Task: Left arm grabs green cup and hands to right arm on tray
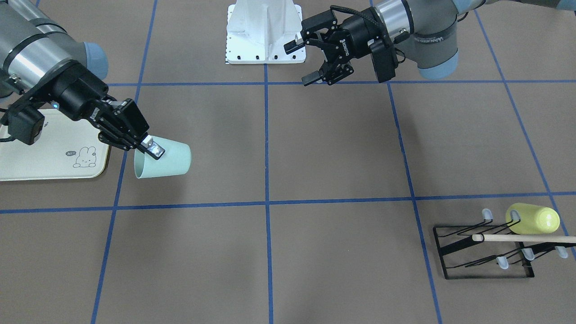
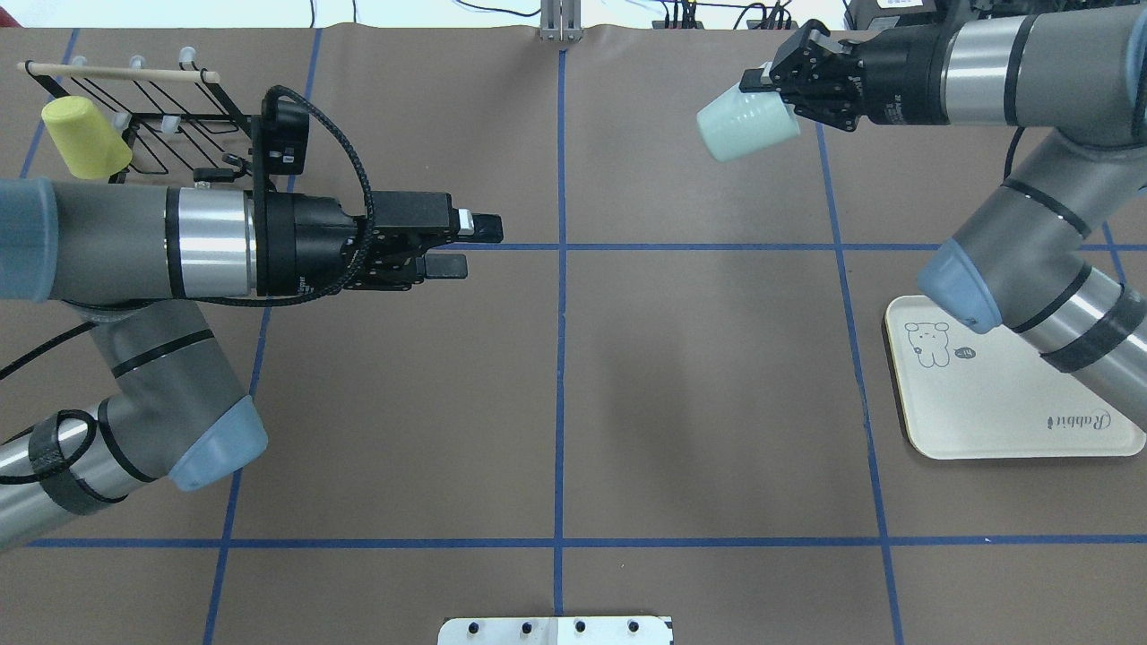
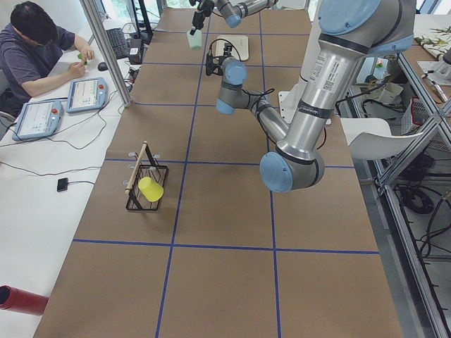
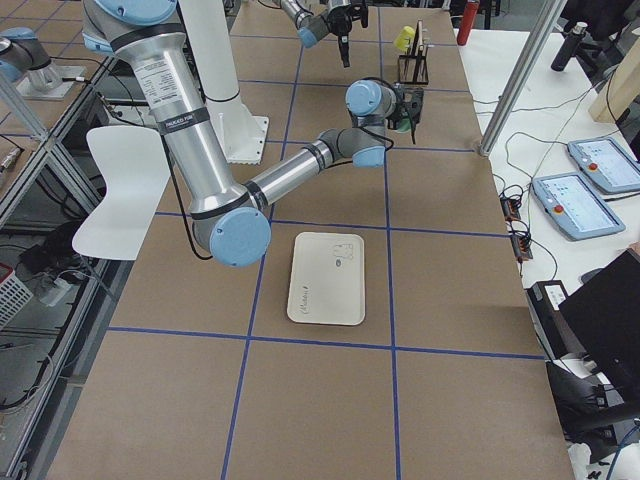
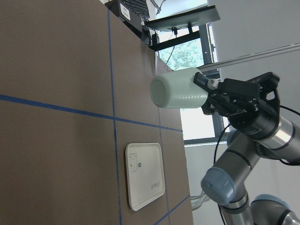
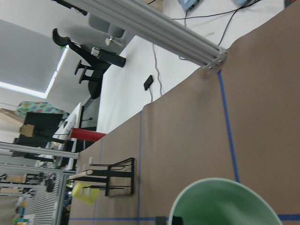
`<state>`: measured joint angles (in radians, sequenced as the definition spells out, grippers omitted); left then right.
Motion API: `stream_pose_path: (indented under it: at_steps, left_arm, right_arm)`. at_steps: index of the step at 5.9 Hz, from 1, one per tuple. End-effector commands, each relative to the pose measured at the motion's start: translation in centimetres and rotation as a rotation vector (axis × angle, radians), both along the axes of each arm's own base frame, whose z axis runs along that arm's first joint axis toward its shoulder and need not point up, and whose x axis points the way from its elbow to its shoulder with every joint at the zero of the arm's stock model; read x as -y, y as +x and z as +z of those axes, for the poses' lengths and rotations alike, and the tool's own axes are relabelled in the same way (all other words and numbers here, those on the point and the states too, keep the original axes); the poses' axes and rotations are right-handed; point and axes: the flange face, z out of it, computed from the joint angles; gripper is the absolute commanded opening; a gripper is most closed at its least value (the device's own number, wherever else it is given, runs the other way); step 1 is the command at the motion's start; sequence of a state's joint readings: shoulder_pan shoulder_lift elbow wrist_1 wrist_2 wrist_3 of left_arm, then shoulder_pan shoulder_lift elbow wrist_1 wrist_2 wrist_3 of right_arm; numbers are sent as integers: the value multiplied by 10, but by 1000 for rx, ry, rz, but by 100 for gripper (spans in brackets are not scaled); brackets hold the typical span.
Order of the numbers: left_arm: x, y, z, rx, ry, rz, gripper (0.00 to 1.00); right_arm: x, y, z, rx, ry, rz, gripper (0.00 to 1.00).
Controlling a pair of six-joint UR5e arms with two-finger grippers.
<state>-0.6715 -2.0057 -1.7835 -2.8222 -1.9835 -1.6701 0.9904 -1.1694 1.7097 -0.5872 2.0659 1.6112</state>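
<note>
My right gripper [image 1: 150,148] is shut on the rim of the pale mint-green cup [image 1: 168,159] and holds it on its side above the table. The cup's base points toward the table's middle. The cup also shows in the overhead view [image 2: 748,125], the left wrist view [image 5: 180,88] and the right wrist view [image 6: 220,204]. The cream tray [image 2: 1013,421] lies flat under the right arm, nearer the robot than the cup, with nothing on it. My left gripper [image 2: 475,247] is open and empty, held level in the table's left half and pointing at the cup from well away.
A yellow-green cup [image 2: 85,139] hangs on a black wire rack [image 2: 170,116] with a wooden rod at the far left corner. A white mounting base [image 1: 265,31] sits at the robot's side. Blue tape lines cross the brown table. An operator sits beyond the far edge.
</note>
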Motion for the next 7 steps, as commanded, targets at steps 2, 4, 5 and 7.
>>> stream_pose_path:
  at_steps: [2, 4, 5, 7]
  left_arm:
    - [30, 15, 18, 308, 13, -58, 100]
    - [47, 11, 34, 540, 97, -75, 100]
    - [46, -8, 43, 693, 152, -61, 100]
    - [41, -45, 73, 887, 223, -11, 100]
  right_arm:
    - [1, 32, 3, -467, -75, -57, 0]
    - [-10, 50, 85, -793, 27, -136, 0]
    - [-24, 62, 127, -887, 65, -198, 0]
    - [-55, 80, 181, -957, 37, -232, 0]
